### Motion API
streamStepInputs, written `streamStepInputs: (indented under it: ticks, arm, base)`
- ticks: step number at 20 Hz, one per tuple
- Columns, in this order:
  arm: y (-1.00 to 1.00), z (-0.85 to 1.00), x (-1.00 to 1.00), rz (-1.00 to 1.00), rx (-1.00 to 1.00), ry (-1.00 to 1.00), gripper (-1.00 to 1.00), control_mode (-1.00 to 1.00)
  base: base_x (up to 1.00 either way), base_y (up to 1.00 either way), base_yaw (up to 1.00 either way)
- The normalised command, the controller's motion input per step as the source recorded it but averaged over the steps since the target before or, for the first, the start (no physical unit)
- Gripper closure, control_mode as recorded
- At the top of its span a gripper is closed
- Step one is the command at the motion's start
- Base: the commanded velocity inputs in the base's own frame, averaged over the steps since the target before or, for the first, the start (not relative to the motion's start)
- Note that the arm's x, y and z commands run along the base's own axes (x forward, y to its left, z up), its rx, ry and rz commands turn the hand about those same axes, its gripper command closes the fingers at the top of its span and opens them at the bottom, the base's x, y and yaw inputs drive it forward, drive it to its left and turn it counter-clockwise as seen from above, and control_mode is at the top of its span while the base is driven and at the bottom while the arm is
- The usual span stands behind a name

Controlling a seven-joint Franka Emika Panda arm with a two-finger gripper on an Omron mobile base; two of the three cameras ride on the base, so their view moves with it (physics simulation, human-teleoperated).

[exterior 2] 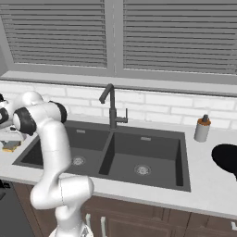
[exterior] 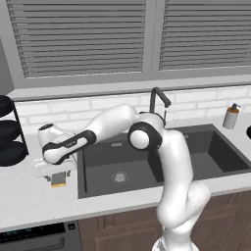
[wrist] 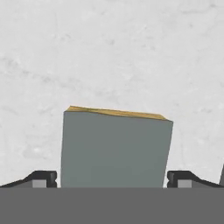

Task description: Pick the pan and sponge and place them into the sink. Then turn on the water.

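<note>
The arm reaches left over the desk (exterior: 29, 201), and its end effector (exterior: 58, 177) hangs low over the sponge (exterior: 58, 182), which lies flat on the desk just beside the left rim of the sink (exterior: 147, 166). In the hand view the sponge (wrist: 114, 148) sits between the two fingertips (wrist: 43, 178), its grey-green top facing the camera and a thin yellow strip showing along its far edge; the fingers stand spread wide, one on either side of the block, apart from its sides. In the right base view the sponge (exterior 2: 10, 146) shows near the left edge of the desk, partly behind the arm. The dark double-basin sink is set in the middle of the desk, with a round drain in each basin and the gooseneck faucet (exterior 2: 110, 105) rising at its back edge. A soap dispenser (exterior 2: 202, 128) stands on the desk to the right of the sink's right back corner. The pan (exterior 2: 227, 159), a dark round shape, rests at the right edge of the desk.
</note>
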Motion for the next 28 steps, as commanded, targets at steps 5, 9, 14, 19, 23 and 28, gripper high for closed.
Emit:
streamStepInputs:
  ticks: [5, 9, 14, 19, 23, 28]
  arm:
    - [0.0, -0.33, 0.01, 0.0, 0.0, 0.0, -1.0, -1.0]
    - [0.0, -0.2, 0.01, 0.0, 0.0, 0.0, 1.0, -1.0]
    - [-0.01, -0.09, 0.0, 0.0, 0.0, 0.0, 1.0, -1.0]
    - [-0.65, 0.24, -0.41, 0.02, 0.0, -0.02, 1.0, -1.0]
    - [-0.94, 0.85, -0.57, 0.0, 0.0, 0.0, 1.0, -1.0]
    - [-0.9, 0.98, -0.63, 0.0, 0.0, 0.01, 1.0, -1.0]
  base:
    - [0.0, 0.0, 0.0]
    - [0.0, 0.0, 0.0]
    - [0.0, 0.0, 0.0]
    - [0.0, 0.0, 0.0]
    - [0.0, 0.0, 0.0]
    - [0.0, 0.0, 0.0]
